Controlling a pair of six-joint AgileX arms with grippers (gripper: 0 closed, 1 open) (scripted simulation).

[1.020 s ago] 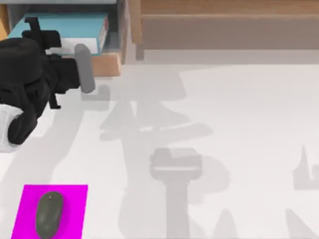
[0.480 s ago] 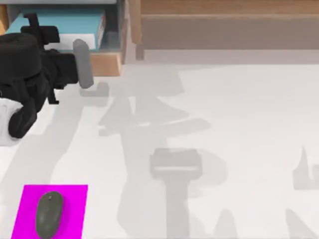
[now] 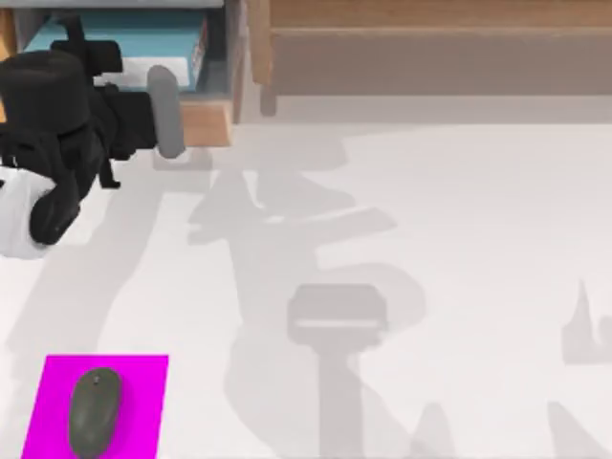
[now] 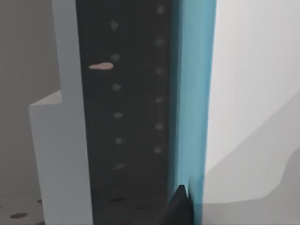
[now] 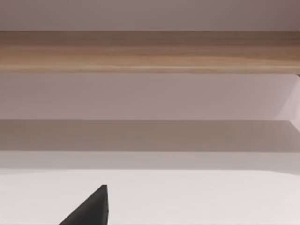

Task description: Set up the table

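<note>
At the far left, the left end effector (image 3: 164,113) holds the flat blue book (image 3: 124,43) in the light-wood shelf unit (image 3: 206,120) on the plain white surface (image 3: 459,239). Next comes letting go of the book.

My left arm (image 3: 57,143) reaches across the table's upper left corner.

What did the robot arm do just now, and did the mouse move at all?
The left arm's gripper drifted a little toward the far edge of the table, carrying the blue book with it in the shelf unit. It took hold of nothing and let go of nothing. The grey mouse stayed put on its magenta mat, and only the book shifted along with the gripper.
</note>
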